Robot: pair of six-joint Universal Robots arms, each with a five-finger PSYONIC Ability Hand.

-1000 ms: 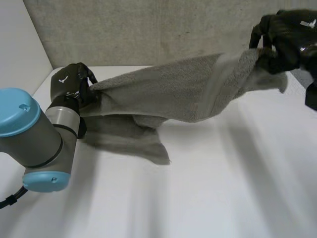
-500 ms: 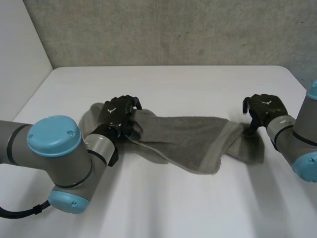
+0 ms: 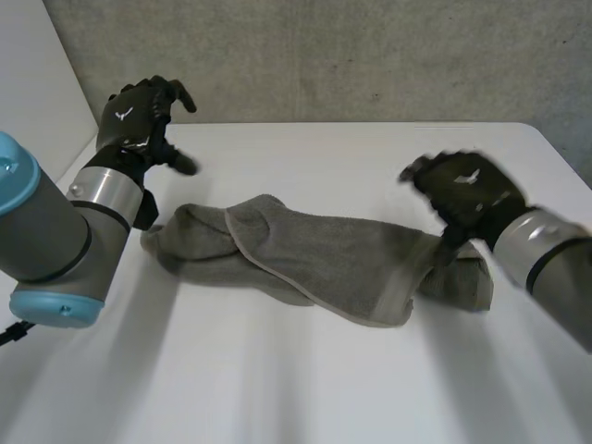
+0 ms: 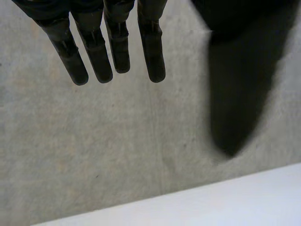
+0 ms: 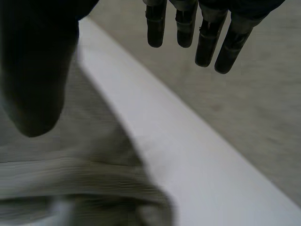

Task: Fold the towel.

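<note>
Left hand (image 3: 137, 125) and right hand (image 3: 465, 191) now clear of the towel (image 3: 324, 261), no longer stretched between them.

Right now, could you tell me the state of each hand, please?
Left hand: open, holding nothing, clear of the towel.
Right hand: open, holding nothing, over the towel's end.

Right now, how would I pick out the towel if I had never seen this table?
Look at the white table in front of the concrete wall. Lying across its middle, between the left hand and the right hand, is the towel: a grey, rumpled strip of cloth, the only soft thing there.
</note>
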